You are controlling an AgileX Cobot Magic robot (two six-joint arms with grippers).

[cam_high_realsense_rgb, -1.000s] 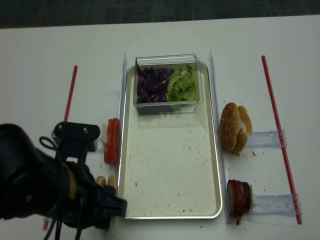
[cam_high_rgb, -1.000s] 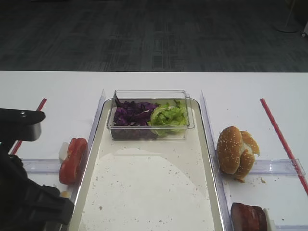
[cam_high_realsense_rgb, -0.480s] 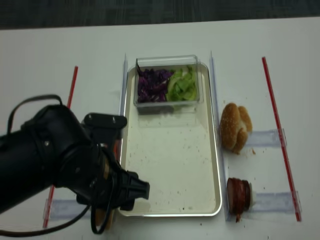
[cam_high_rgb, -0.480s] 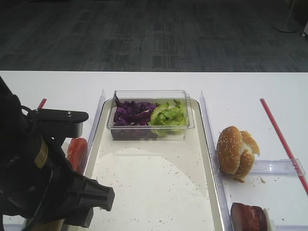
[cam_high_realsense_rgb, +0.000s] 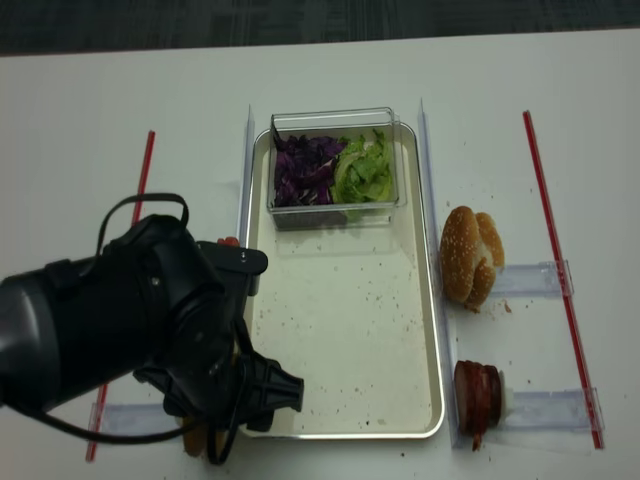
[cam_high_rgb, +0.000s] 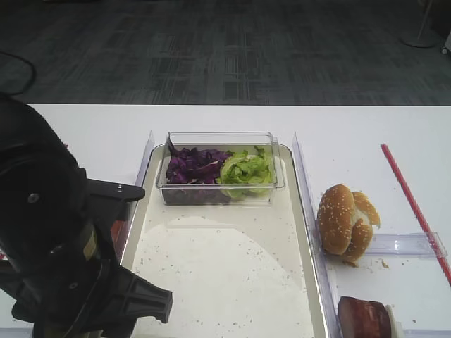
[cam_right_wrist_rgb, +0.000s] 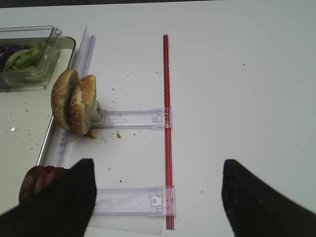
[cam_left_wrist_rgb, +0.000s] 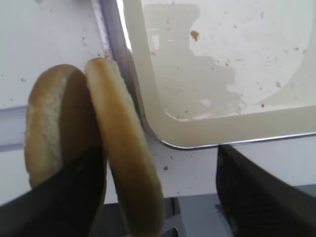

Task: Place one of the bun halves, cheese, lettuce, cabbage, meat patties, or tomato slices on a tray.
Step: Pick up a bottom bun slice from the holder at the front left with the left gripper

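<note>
Plain bun halves (cam_left_wrist_rgb: 94, 148) straddled by the left gripper (cam_left_wrist_rgb: 160, 190)

Fingers are spread; one half stands on edge between them (nothing clamped), the tray (cam_left_wrist_rgb: 197, 131) just right.

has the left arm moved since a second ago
Yes. In the realsense view the left arm has swung right and down, now overlapping the near-left rim of the tray.

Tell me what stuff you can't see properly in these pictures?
- Tomato slices: hidden behind the left arm in both high views.
- Meat patties: cut off by the bottom edge in the first high view.
- Plain bun halves: blurred, lower parts behind the left gripper's fingers, left wrist view.
</note>
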